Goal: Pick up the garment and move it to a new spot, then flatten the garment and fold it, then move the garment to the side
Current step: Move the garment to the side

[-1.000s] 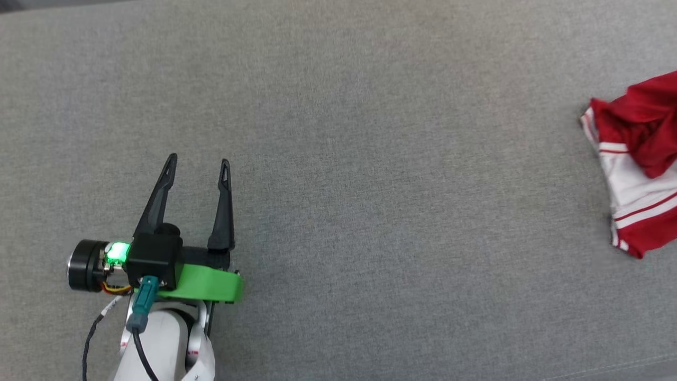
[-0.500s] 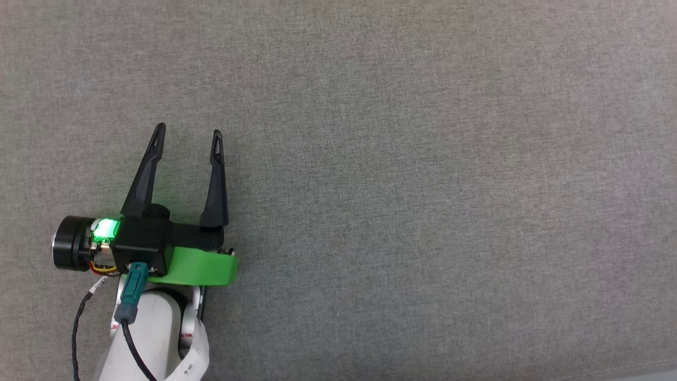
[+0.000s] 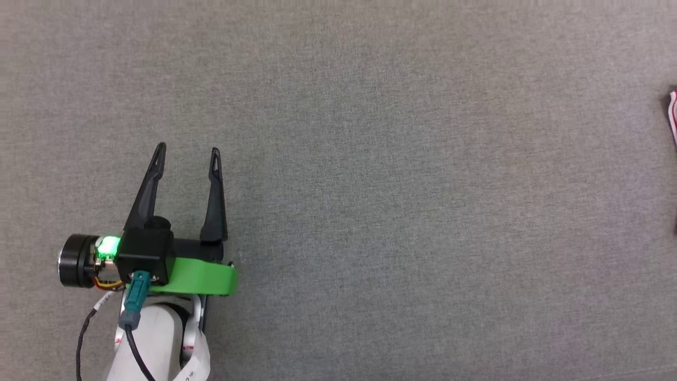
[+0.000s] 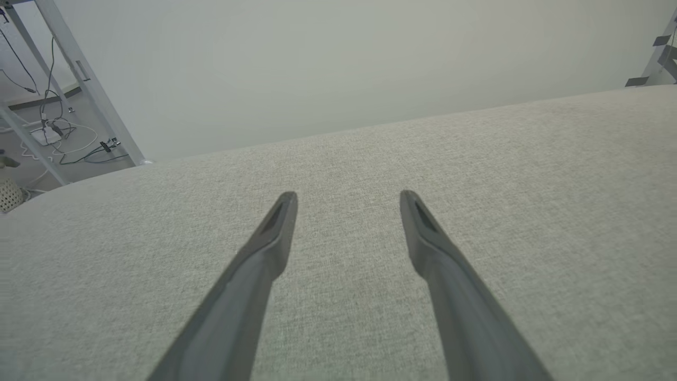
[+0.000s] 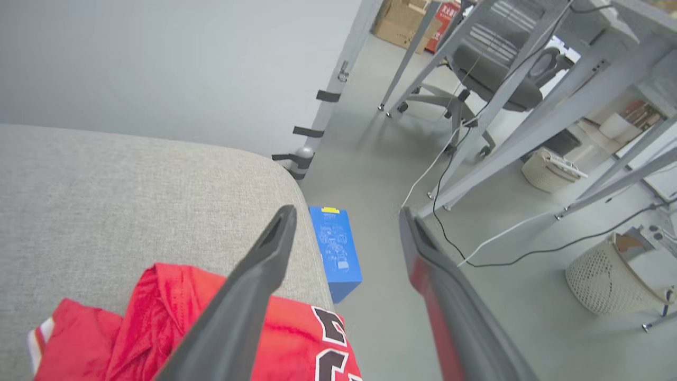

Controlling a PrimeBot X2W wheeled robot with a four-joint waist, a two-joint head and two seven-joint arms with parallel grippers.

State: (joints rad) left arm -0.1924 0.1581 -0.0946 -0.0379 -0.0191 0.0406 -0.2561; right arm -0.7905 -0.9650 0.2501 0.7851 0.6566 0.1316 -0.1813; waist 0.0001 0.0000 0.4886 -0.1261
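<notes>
- Right hand (image 5: 347, 210): two dark fingers spread wide, nothing between the tips, held over the right edge of the grey padded surface (image 5: 106, 201).
- Garment (image 5: 296, 338): red, bunched up on the padded surface along that right edge, under the right hand's fingers. Black-and-white print shows on it, and striped trim at its far-left fold. Can't tell if the fingers touch the cloth.
- Head view: thin sliver of the garment (image 3: 673, 112) at the right edge of the padded surface, white with red stripes.
- Left hand (image 3: 188, 148): fingers wide apart, holding nothing, over bare fabric on the left part of the padded surface, well apart from the garment. Green light lit on its wrist, green bracket below it.
- Blue box (image 5: 336, 254): on the floor, just beside the padded surface's corner, yellow label on its far end.
- Woven basket (image 5: 608, 280): on the floor, well apart from the padded surface, white cable near it.
- Office chair (image 5: 476, 58): farther out from the padded surface, under grey metal frame legs.
- Cardboard box (image 5: 402, 18): farthest from the padded surface, past the chair.
</notes>
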